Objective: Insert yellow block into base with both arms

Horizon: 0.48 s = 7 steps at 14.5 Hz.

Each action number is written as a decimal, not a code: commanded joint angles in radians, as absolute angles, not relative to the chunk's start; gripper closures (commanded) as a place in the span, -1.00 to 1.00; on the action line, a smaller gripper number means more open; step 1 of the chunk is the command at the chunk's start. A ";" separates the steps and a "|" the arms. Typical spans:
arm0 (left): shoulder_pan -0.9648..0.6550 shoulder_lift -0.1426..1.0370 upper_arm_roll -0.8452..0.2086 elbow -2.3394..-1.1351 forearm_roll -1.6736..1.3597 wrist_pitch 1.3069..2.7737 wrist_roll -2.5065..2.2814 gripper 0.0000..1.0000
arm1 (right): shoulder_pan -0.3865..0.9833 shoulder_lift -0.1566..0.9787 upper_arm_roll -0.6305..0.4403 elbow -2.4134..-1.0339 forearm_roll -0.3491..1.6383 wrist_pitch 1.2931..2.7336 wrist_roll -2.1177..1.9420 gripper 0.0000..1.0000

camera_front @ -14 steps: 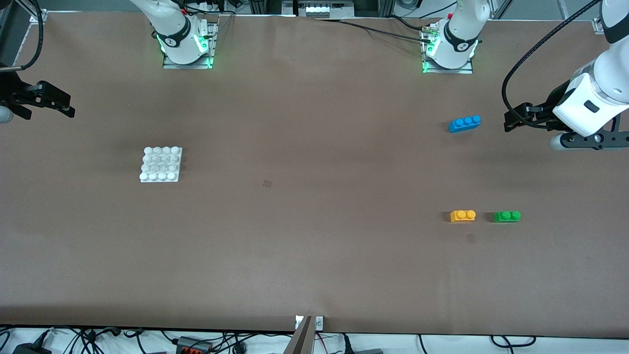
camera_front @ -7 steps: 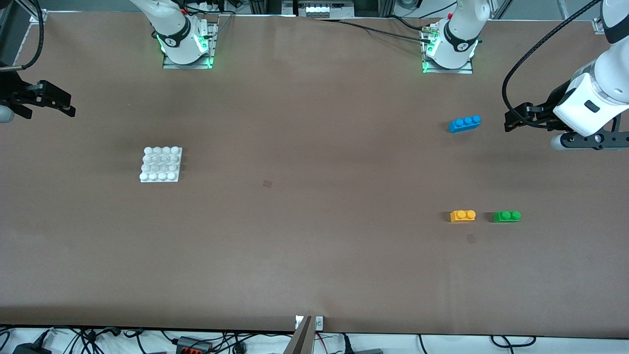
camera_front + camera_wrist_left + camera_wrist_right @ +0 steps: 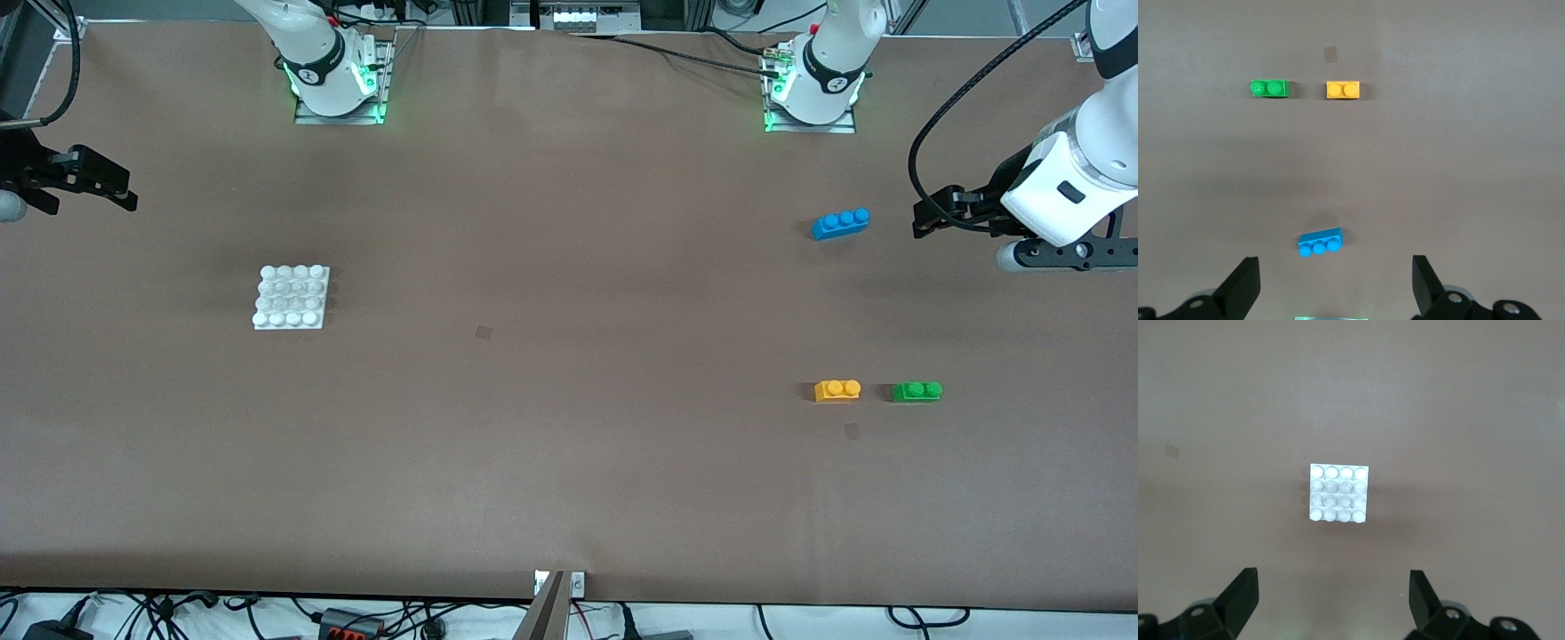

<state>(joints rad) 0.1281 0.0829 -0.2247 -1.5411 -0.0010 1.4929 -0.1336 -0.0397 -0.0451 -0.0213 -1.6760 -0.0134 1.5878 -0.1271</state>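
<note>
The yellow block (image 3: pixel 837 390) (image 3: pixel 1342 90) lies on the brown table toward the left arm's end, with two studs up. The white studded base (image 3: pixel 292 298) (image 3: pixel 1339 493) lies flat toward the right arm's end. My left gripper (image 3: pixel 925 220) (image 3: pixel 1336 287) hangs open and empty high above the table at the left arm's end, beside the blue brick. My right gripper (image 3: pixel 120 192) (image 3: pixel 1333 603) hangs open and empty high at the right arm's end, well apart from the base. Both arms wait.
A green two-stud brick (image 3: pixel 917 391) (image 3: pixel 1269 88) sits beside the yellow block, toward the left arm's end. A blue three-stud brick (image 3: pixel 840 223) (image 3: pixel 1320 243) lies farther from the front camera. Both arm bases (image 3: pixel 336 80) (image 3: pixel 811 89) stand along the table's back edge.
Nothing has moved.
</note>
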 commanded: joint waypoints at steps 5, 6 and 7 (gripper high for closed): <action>0.133 0.087 -0.224 -1.517 -0.017 1.473 -0.114 -1.00 | -0.046 -0.026 -0.014 -1.670 -0.018 1.432 -0.087 -1.00; 0.133 0.087 -0.225 -1.517 -0.017 1.473 -0.114 -1.00 | -0.040 -0.018 -0.012 -1.683 -0.018 1.422 -0.080 -1.00; 0.133 0.087 -0.224 -1.517 -0.017 1.473 -0.114 -1.00 | -0.031 0.003 -0.012 -1.699 -0.018 1.445 -0.077 -1.00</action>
<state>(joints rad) 0.1281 0.0829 -0.2247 -1.5410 -0.0032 1.4929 -0.1333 -0.0385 -0.0307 -0.0206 -1.6836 -0.0134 1.4450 -0.0959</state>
